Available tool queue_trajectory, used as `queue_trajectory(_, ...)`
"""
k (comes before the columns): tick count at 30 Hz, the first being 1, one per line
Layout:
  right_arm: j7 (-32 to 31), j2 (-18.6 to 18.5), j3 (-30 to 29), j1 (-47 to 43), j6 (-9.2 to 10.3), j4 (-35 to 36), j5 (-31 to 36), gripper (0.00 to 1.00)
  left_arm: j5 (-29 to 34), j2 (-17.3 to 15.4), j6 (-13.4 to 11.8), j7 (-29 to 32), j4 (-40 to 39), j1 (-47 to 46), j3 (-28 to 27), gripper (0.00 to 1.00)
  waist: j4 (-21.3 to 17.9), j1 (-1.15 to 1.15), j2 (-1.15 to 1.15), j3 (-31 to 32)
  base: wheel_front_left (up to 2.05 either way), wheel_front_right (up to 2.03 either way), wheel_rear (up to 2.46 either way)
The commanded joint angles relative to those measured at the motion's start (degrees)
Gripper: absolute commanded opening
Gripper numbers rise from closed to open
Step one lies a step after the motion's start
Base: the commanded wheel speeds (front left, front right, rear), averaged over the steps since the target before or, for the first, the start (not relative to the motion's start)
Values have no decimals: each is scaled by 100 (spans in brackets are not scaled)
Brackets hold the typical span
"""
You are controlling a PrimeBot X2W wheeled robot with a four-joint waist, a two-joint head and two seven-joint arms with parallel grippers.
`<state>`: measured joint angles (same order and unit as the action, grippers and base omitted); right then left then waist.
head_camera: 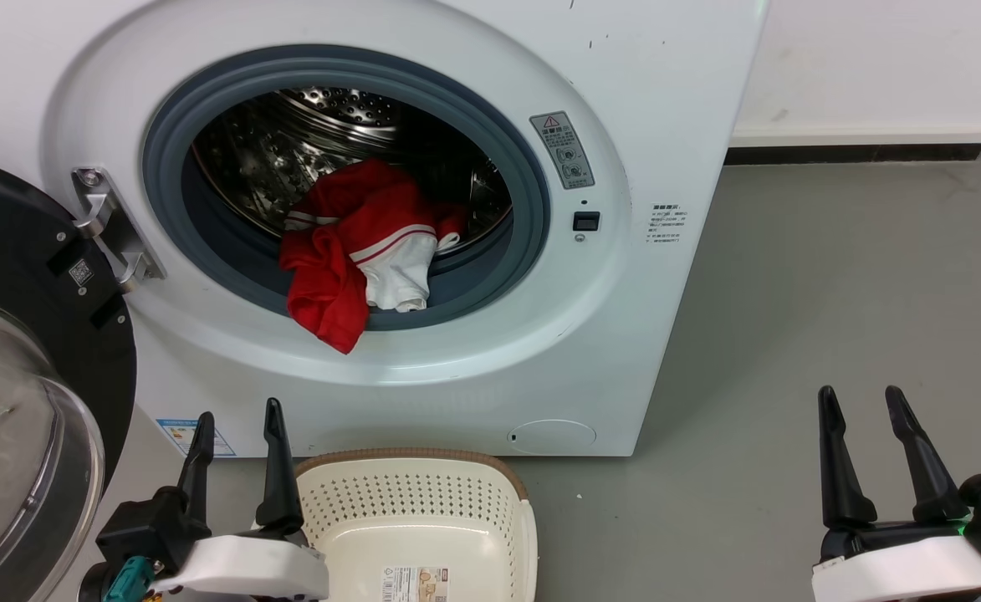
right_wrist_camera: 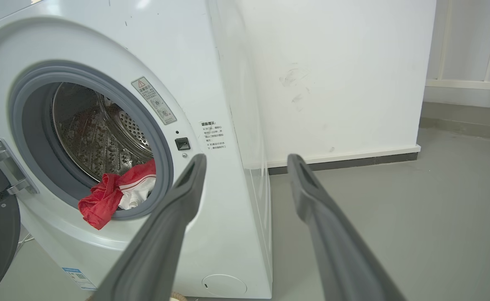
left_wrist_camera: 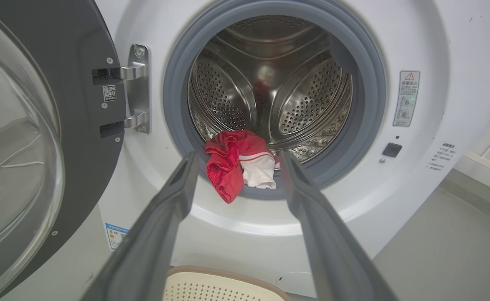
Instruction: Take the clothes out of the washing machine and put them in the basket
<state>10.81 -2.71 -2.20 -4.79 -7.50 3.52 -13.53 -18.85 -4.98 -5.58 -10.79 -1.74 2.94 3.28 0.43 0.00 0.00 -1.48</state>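
The washing machine (head_camera: 666,84) stands with its black-framed door (head_camera: 5,276) swung open to the left. The clothes (head_camera: 356,242), a red bundle with white trim, lie at the near edge of the drum and spill over the grey seal, one red end hanging down the front. The basket (head_camera: 423,502) sits on the floor (head_camera: 833,293) just in front of the machine. The left gripper (head_camera: 238,412) hovers at the basket's left side, fingers wide apart and holding nothing; the right gripper (head_camera: 860,393), well off to the right, is likewise wide and empty
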Motion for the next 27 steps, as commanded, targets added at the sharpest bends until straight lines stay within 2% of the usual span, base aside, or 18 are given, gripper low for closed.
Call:
queue_trajectory(1, 63, -28, 17, -39, 2, 88, 186, 100, 180, 0, 0, -69, -56, 30, 1, 100, 0, 0, 0, -5, 0, 0, 0)
queue_trajectory(27, 353, -28, 65, -248, 2, 306, 1265, 100, 1340, 142, 43, -361, -133, 236, -117, 100, -5, 0, 0, -37, 0, 0, 0)
